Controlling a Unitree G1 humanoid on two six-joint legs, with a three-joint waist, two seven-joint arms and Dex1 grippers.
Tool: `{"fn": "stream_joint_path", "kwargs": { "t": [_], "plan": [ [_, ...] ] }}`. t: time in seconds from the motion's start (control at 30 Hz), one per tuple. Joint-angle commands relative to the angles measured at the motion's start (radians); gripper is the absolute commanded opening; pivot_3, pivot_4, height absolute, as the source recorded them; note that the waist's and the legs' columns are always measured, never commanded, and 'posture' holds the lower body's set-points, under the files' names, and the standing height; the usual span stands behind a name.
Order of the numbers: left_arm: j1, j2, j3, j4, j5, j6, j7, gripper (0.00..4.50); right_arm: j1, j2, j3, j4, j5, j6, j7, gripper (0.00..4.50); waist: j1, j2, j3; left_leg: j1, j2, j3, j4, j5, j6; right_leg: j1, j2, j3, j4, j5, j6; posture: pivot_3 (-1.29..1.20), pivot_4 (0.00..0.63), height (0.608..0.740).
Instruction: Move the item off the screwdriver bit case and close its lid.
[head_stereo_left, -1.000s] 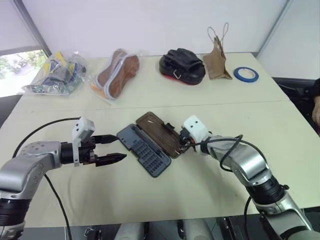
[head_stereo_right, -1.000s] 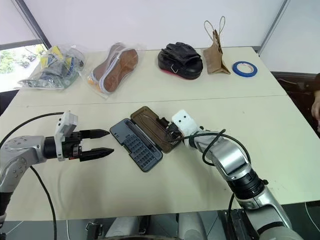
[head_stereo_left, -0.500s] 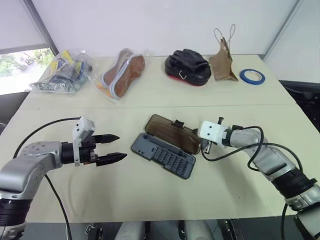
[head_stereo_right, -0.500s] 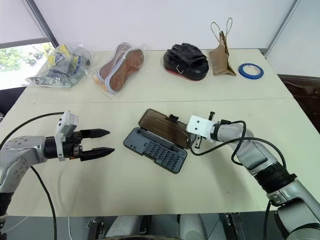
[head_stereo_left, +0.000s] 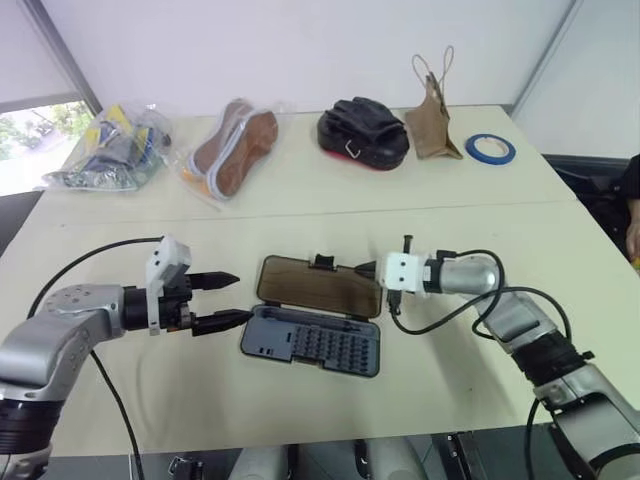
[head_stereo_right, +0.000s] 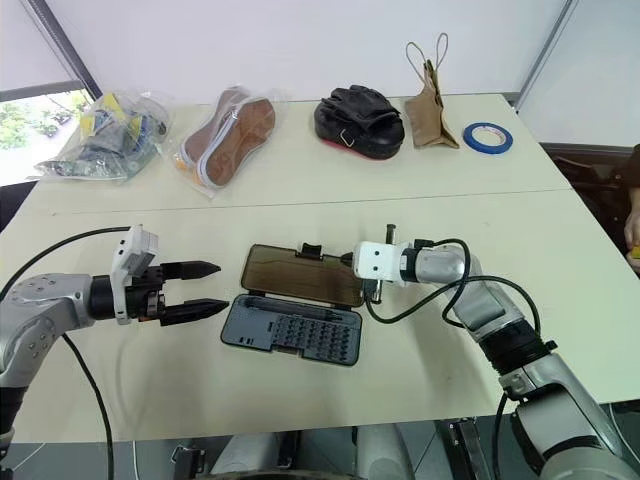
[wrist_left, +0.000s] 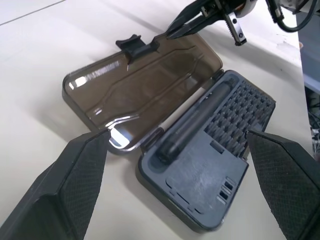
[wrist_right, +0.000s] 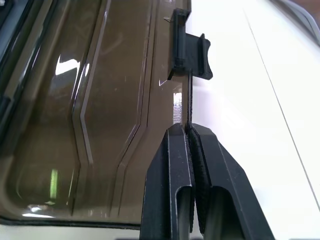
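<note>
**Left claw (head_stereo_left: 240, 297) spread wide, right claw (head_stereo_left: 360, 268) pinched on the lid rim**

Head views: the left claw hovers low over the worktop (head_stereo_left: 150, 390) just beside the case's (head_stereo_left: 330, 348) left end. Its two fingers are well apart and hold nothing, and their tips point right toward the case. Whether the nearer tip touches the base (head_stereo_left: 268, 338) I cannot tell. The right claw reaches in from the right with its fingers pressed together, tips at the far edge of the lid (head_stereo_left: 318, 287), just right of the latch (head_stereo_left: 322, 262). The case lies open and flat in the middle of the worktop, with its long axis running left to right across the robot's front. The smoky lid lies on the far side and the dark base on the near side. The latch points away from the robot.

Left wrist view: both fingers (wrist_left: 75, 185) stand far apart with the open case between and beyond them. A driver handle (wrist_left: 185, 130) lies along the base beside the grid of bits (wrist_left: 240, 107). The right claw's tips meet the lid's rim next to the latch.

Right wrist view: the fingers (wrist_right: 170, 165) are closed tight. The lid's thin rim runs from the latch straight into the seam between them, so the claw is clamped on that edge. The lid's inner face spreads away to one side and bare worktop to the other.
</note>
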Motion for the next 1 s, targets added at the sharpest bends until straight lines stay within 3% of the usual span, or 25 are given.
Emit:
{"fn": "stream_joint_path", "kwargs": {
  "t": [0.03, 0.47, 0.87, 1.0],
  "plan": [
    [0.012, 0.014, 0.018, -0.038, -0.004, -0.009, -0.002, 4.5, -0.009, 0.043, 0.024, 0.033, -0.033, -0.083, 0.012, 0.02, -0.001, 0.0, 0.0, 0.0, 0.0, 0.0, 0.0, 0.0, 0.0, 0.0, 0.0, 0.0, 0.0, 0.0, 0.0, 0.0, 0.15, 0.74],
    [0.005, 0.006, 0.008, -0.022, 0.006, -0.017, 0.001, 4.5, -0.131, 0.156, 0.015, 0.28, -0.187, -0.329, -0.098, 0.02, -0.017, 0.0, 0.0, 0.009, 0.001, 0.001, -0.002, 0.001, -0.002, 0.006, 0.002, 0.002, 0.001, 0.0, -0.001, 0.0, 0.15, 0.74],
    [0.014, -0.012, 0.007, -0.018, 0.018, -0.029, 0.01, 4.5, -0.122, 0.144, -0.007, 0.228, -0.147, -0.277, -0.031, 0.02, -0.024, 0.0, 0.0, 0.009, 0.001, 0.0, -0.002, 0.002, -0.004, 0.006, 0.002, 0.002, 0.003, 0.001, -0.001, 0.0, 0.15, 0.74],
    [0.003, -0.019, 0.002, -0.01, 0.021, -0.03, 0.012, 4.5, -0.121, 0.138, 0.004, 0.227, -0.156, -0.281, -0.014, 1.47, -0.023, 0.0, 0.0, 0.009, 0.001, 0.0, -0.002, 0.002, -0.004, 0.006, 0.002, 0.002, 0.003, 0.001, -0.001, 0.0, 0.15, 0.74]
  ]
}}
